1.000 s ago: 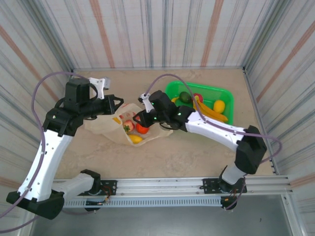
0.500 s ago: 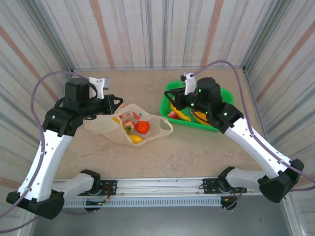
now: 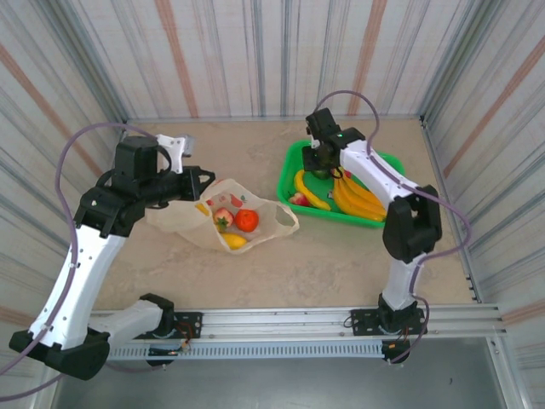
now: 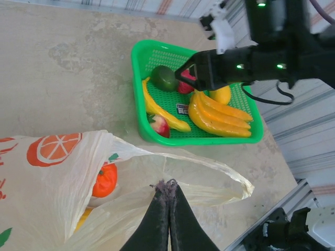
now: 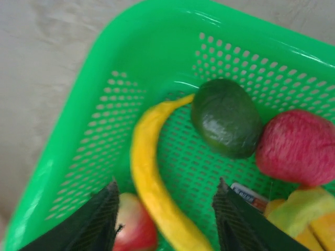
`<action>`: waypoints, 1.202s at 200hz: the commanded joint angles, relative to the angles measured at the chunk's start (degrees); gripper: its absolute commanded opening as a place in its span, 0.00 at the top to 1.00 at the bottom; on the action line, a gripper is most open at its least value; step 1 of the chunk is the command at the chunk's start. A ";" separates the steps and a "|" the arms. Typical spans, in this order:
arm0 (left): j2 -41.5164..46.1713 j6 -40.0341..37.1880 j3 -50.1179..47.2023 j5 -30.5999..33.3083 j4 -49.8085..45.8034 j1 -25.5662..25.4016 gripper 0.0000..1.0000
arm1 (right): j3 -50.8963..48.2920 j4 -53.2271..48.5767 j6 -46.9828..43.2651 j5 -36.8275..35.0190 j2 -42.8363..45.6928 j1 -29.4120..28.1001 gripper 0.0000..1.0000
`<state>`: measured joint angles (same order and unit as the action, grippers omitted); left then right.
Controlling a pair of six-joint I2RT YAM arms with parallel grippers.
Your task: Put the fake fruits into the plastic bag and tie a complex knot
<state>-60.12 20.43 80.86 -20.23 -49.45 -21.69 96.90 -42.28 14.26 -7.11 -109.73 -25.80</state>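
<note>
Since one second ago, the right gripper (image 5: 167, 209) has left the plastic bag (image 3: 183, 221). It now hangs over the far-left corner of the green basket (image 5: 152, 31), fingers apart and empty, above a single banana (image 5: 149, 172). That banana runs far to near, with a green fruit (image 5: 226, 117) at its far tip. The left gripper (image 4: 168, 188) is unchanged, pinched closed well above the bag. The bag lies centre-left, mouth facing right, with an orange fruit (image 3: 247, 221) inside. You cannot read the basket's sticker (image 5: 248, 194).
</note>
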 commanded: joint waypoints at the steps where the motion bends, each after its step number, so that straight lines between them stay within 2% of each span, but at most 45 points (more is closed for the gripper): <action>1: 0.02 -2.21 1.86 2.12 -1.09 -0.67 1.00 | 4.74 -5.36 -4.07 -5.98 -5.19 0.42 0.42; 37: -0.15 -2.21 1.47 1.86 -0.78 -0.90 1.00 | 13.45 -7.69 -4.81 -6.45 -13.64 1.28 0.34; 66: -0.36 -2.33 1.85 2.21 -0.91 -0.98 1.00 | 19.26 -10.40 -6.27 -8.42 -20.06 1.28 0.32; 107: -0.49 -2.39 1.71 2.12 -0.89 -0.98 1.00 | 20.69 -10.92 -7.43 -10.55 -24.41 1.54 0.30; 145: -0.77 -2.24 1.93 1.88 -0.81 -0.98 1.00 | 20.52 -11.48 -6.97 -8.48 -26.38 2.31 0.32; 190: -0.56 -2.32 2.28 2.10 -1.11 -0.98 1.00 | 18.24 -9.89 -6.63 -5.83 -22.53 2.33 0.44; 240: -0.25 -2.24 2.49 2.52 -1.31 -0.98 1.00 | 12.49 -7.52 -5.35 -4.22 -9.65 2.26 0.46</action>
<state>-60.93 19.29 81.43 -18.70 -49.65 -22.26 111.59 -50.59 8.12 -13.08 -129.49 -23.59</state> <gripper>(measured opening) 0.043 0.580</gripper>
